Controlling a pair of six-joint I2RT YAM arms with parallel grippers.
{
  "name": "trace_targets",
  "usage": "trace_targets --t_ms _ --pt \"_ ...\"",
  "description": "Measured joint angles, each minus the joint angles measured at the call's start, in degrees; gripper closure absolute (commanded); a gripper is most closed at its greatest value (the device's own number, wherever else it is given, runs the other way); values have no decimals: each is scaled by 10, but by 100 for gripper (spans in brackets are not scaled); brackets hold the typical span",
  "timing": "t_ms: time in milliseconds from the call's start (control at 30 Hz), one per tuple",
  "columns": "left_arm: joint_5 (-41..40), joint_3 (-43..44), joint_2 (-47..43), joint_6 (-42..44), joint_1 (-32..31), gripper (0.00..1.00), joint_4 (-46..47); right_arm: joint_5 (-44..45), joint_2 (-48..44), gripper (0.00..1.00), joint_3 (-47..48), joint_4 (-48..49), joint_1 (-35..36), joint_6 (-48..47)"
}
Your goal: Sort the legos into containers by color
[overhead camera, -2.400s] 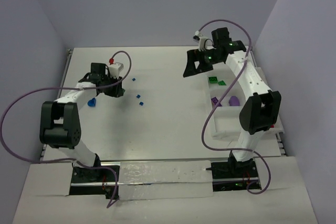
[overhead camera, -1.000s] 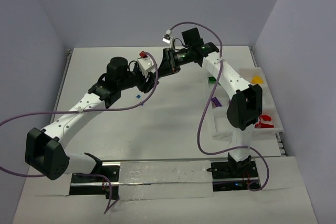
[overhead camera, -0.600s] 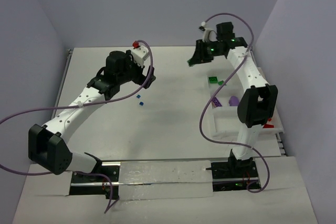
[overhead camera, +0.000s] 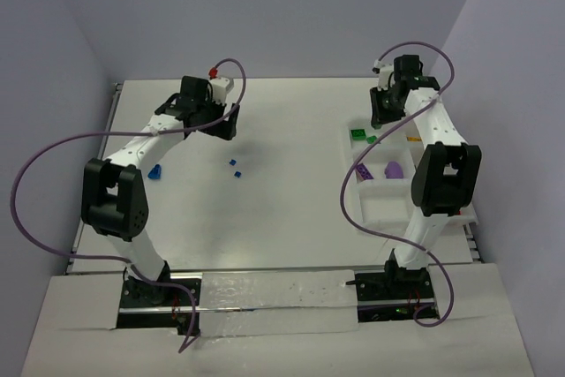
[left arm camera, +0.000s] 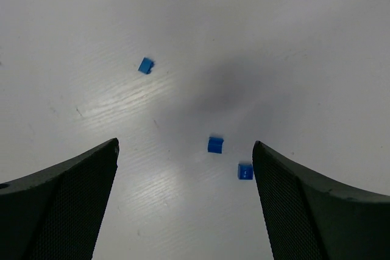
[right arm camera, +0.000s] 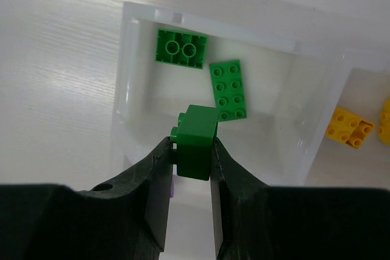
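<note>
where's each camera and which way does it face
top external: above and behind the arms, looking down on the table; both arms show.
left wrist: faces down at three blue bricks; open left gripper frames them.
right wrist: faces down into the tray; right gripper holds a green brick.
shared: top and right wrist both show loose green bricks.

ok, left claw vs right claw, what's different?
Left claw is open and empty; right claw is shut on a green brick. Left claw is over bare table near three blue bricks; right claw is over the tray compartment holding two green bricks. Both point downward.
</note>
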Motion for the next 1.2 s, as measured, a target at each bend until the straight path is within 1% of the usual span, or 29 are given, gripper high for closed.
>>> trace_targets --t_ms 33,67,100,133,167,200,233,267,300,333,367,400,433,533,667,800,933,1067,1200 --pt "-3 1 2 -4 6 6 -5 7 5 88 -3 0 0 -2" --pt "-6 1 4 -7 13 7 -9 14 10 82 -5 1 0 -4" --pt "-11 1 5 -10 22 8 -14 21 16 72 -8 2 0 -5" --pt "-16 1 5 -13 30 8 -20 27 22 68 -11 3 0 -7" --pt "-20 1 5 -15 41 9 -26 33 27 58 -15 4 0 -8" --pt "-24 1 5 -17 53 9 -32 37 32 42 -19 5 0 -9" --pt "-29 -1 4 -17 65 10 -36 41 36 35 -23 6 0 -9" --pt "-32 -9 1 -15 81 10 -37 45 39 25 -27 5 0 -10" --pt "-36 -22 -5 -14 95 10 -41 49 41 18 -31 5 0 -12" --pt "-40 -37 -12 -9 110 10 -47 52 42 15 -33 4 0 -14" --pt "-45 -54 -21 -1 127 10 -55 54 42 15 -34 3 0 -14" --pt "-50 -71 -29 4 143 10 -62 55 42 6 -34 3 0 -14" --pt "-55 -88 -37 10 159 10 -69 55 42 3 -34 3 0 -14" --pt "-66 -122 -50 24 203 11 -93 53 42 1 -33 -1 0 -15" --pt "-84 -140 -51 34 243 14 -107 34 40 0 -26 -9 0 -15" --pt "-91 -159 -51 41 252 15 -107 -3 28 0 -2 -24 2 -14" --pt "-91 -171 -43 44 254 19 -104 -35 15 0 38 -34 6 -8" --pt "-88 -172 -8 43 262 21 -85 -50 -1 0 49 -36 14 -5" --pt "-75 -167 23 39 272 26 -72 -57 -5 0 50 -44 20 -4"
